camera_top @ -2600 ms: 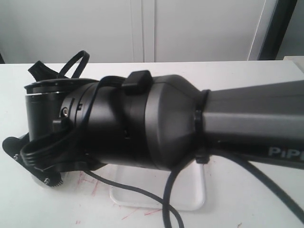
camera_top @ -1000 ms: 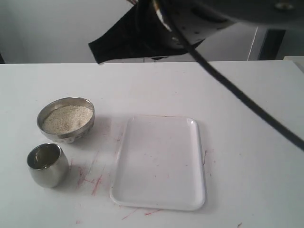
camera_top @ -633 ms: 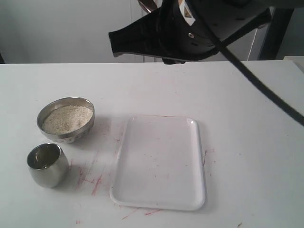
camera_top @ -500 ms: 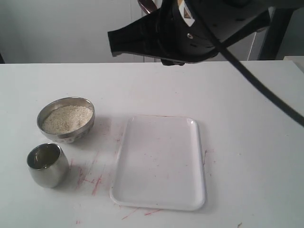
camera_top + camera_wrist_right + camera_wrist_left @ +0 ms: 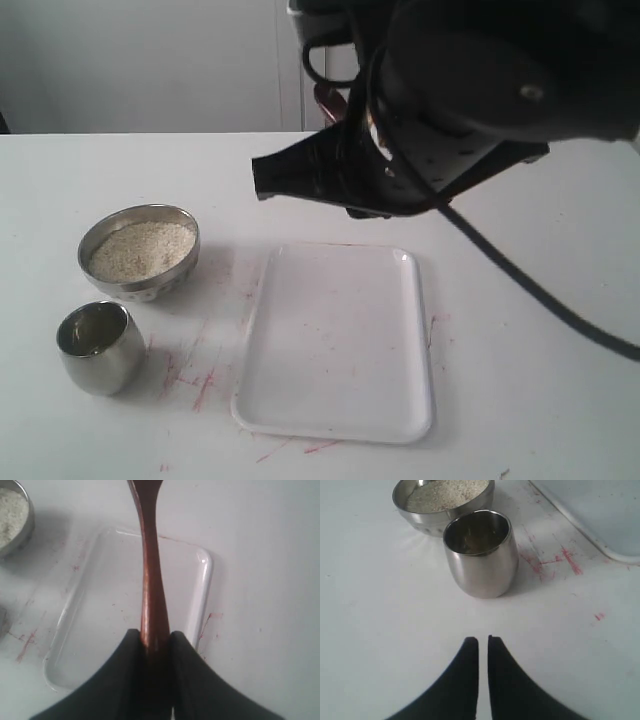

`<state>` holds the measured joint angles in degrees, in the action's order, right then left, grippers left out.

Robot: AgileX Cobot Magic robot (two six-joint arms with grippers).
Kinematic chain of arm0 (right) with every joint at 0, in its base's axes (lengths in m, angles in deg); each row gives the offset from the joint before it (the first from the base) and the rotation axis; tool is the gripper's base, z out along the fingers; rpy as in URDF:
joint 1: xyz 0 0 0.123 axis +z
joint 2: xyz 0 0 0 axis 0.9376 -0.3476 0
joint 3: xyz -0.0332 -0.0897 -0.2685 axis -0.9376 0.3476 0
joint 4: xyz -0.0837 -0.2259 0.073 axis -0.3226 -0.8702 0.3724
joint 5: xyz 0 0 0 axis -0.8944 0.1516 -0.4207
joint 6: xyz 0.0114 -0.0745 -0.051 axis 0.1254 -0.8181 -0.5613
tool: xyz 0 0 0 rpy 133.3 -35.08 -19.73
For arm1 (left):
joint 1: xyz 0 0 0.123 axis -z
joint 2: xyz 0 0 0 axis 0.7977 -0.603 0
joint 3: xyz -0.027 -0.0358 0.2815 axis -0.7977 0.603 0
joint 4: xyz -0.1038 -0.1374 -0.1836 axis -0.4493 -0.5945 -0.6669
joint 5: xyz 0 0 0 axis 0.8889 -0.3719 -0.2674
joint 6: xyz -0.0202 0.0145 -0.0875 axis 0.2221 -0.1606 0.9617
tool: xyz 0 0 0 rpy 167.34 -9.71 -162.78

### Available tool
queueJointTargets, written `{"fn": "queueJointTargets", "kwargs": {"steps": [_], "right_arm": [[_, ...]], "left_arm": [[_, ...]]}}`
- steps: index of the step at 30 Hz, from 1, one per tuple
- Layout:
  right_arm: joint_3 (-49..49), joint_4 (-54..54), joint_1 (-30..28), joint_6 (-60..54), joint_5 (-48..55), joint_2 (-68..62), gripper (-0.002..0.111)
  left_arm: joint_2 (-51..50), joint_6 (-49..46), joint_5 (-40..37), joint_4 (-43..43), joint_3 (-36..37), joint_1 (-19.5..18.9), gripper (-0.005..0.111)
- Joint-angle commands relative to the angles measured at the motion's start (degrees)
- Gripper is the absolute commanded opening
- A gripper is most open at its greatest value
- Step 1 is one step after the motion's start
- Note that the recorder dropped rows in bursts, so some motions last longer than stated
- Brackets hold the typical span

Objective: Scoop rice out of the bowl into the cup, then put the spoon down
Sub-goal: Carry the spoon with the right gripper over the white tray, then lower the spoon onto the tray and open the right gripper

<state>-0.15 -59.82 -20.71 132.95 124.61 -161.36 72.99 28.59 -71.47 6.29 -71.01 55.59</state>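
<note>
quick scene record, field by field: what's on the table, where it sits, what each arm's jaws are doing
bowl: steel, left of the tray, holds rice
cup: steel, upright, close beside the bowl; contents unclear
tray: clear plastic, right of bowl and cup
spoon: wooden, held above the tray; its bowl end is partly hidden behind the right gripper
right jaws: shut on the spoon handle
left jaws: slightly open, holding nothing, low near the cup
table: white, with red marks
</note>
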Motion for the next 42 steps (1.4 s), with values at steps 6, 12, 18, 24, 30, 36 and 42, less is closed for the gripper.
{"fn": "queueJointTargets", "kwargs": {"steps": [6, 12, 18, 24, 30, 36, 42], "right_arm": [[2.65, 6.80, -2.79, -5.26, -1.52, -6.77, 0.000], [2.65, 9.99, -3.84, -9.05, -3.86, -10.71, 0.000], [2.65, 13.10, -5.71, -12.02, -4.15, -13.77, 0.000], [2.65, 13.61, -6.72, -15.91, -3.94, -16.11, 0.000], [2.65, 13.70, -6.81, -17.63, -3.00, -19.09, 0.000], [2.65, 13.71, -7.36, -19.15, -3.00, -20.95, 0.000], [2.65, 14.01, -8.38, -20.18, -3.43, -21.93, 0.000]], "left_arm": [[0.17, -0.20, -0.19, -0.62, 0.29, 0.31, 0.014], [0.17, -0.20, -0.19, -0.62, 0.29, 0.31, 0.014], [0.17, -0.20, -0.19, -0.62, 0.29, 0.31, 0.014], [0.17, -0.20, -0.19, -0.62, 0.29, 0.31, 0.014], [0.17, -0.20, -0.19, -0.62, 0.29, 0.31, 0.014], [0.17, -0.20, -0.19, -0.62, 0.29, 0.31, 0.014], [0.17, -0.20, -0.19, -0.62, 0.29, 0.31, 0.014]]}}
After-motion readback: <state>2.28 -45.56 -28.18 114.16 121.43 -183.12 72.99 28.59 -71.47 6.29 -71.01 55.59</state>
